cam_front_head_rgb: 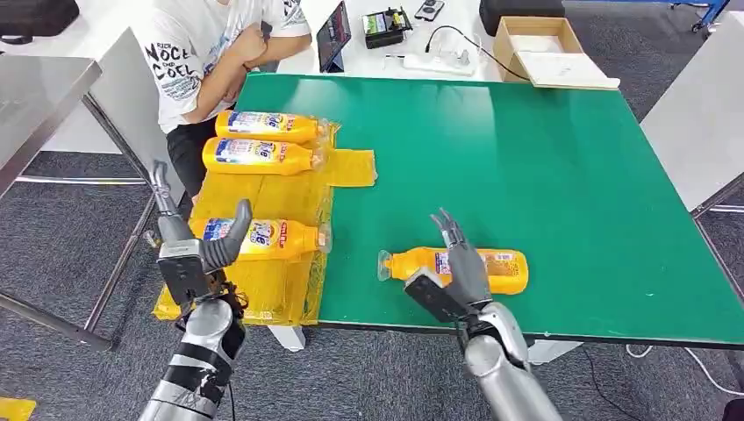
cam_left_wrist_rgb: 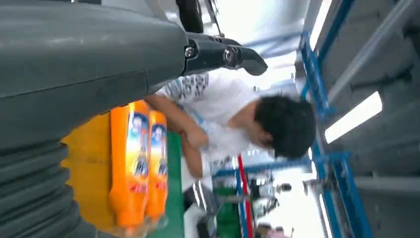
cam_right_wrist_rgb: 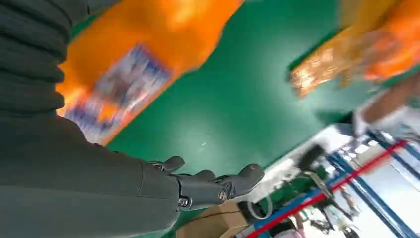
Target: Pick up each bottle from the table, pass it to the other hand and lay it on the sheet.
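An orange bottle (cam_front_head_rgb: 504,268) lies on its side on the green table (cam_front_head_rgb: 544,167) near the front edge; the right wrist view has it (cam_right_wrist_rgb: 133,59) blurred and close. My right hand (cam_front_head_rgb: 456,263) hovers over that bottle's near part, fingers spread, holding nothing. Three more orange bottles lie on the yellow sheet (cam_front_head_rgb: 281,189) at the table's left end: two at the back (cam_front_head_rgb: 263,125) (cam_front_head_rgb: 259,155) and one nearer (cam_front_head_rgb: 272,237). My left hand (cam_front_head_rgb: 189,237) is raised beside the nearest one, open and empty. The two back bottles (cam_left_wrist_rgb: 138,163) appear in the left wrist view.
A person in a white printed shirt (cam_front_head_rgb: 206,53) sits at the table's far left corner, arms folded near the sheet. A white table behind carries a cardboard box (cam_front_head_rgb: 544,48), a power strip (cam_front_head_rgb: 439,61) and small devices. A grey table (cam_front_head_rgb: 35,96) stands to the left.
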`<state>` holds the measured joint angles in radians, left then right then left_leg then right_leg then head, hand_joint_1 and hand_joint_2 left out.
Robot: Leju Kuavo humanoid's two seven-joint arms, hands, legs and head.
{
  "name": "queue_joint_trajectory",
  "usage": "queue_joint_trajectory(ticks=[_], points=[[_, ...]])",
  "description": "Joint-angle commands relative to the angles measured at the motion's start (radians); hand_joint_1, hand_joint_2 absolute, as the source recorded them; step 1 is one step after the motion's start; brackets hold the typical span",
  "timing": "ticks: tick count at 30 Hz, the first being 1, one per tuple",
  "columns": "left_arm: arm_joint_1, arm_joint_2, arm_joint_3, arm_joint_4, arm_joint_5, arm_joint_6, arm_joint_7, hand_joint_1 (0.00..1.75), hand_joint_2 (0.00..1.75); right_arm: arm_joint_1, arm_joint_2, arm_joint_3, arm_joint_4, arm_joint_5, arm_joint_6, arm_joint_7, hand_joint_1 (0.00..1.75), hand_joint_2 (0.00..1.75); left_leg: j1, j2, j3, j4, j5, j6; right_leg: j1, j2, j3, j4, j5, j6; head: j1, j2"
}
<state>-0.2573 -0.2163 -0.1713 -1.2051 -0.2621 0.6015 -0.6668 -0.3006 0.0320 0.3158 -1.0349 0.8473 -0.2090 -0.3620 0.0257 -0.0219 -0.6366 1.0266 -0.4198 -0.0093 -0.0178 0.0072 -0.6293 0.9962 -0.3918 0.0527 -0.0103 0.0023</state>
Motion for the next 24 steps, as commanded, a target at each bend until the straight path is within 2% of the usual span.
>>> queue_joint_trajectory(ticks=[1,6,11,24], points=[[-0.028,0.022,-0.104,0.178,-0.02,-0.046,-0.031,0.0,1.75,-0.101,-0.139,-0.037,0.227,0.032,0.057,-0.007,0.0,1.75,-0.001,0.0,0.008,-0.003,-0.001,0.003,0.0,-0.002,0.008,-0.004,-0.001,-0.002,0.0,0.0],[-0.028,0.021,-0.108,0.188,-0.018,-0.057,-0.031,0.0,1.75,-0.12,-0.16,-0.028,0.223,0.04,0.079,0.004,0.0,1.75,-0.001,0.002,0.004,-0.001,-0.001,0.002,0.0,0.0,0.003,-0.001,-0.001,-0.001,-0.001,0.0],[-0.029,0.02,-0.114,0.178,-0.007,-0.054,-0.031,0.0,1.75,-0.159,-0.202,-0.034,0.246,-0.007,0.171,-0.007,0.0,1.75,-0.001,0.002,0.003,-0.001,-0.001,0.003,0.0,-0.001,0.003,-0.001,-0.001,-0.002,0.0,0.0],[-0.03,0.019,-0.115,0.179,-0.008,-0.054,-0.031,0.0,1.75,-0.162,-0.214,-0.038,0.249,-0.013,0.18,-0.014,0.0,1.75,-0.001,0.003,0.003,-0.001,-0.002,0.002,0.0,0.001,0.002,-0.001,-0.001,-0.002,-0.001,0.0]])
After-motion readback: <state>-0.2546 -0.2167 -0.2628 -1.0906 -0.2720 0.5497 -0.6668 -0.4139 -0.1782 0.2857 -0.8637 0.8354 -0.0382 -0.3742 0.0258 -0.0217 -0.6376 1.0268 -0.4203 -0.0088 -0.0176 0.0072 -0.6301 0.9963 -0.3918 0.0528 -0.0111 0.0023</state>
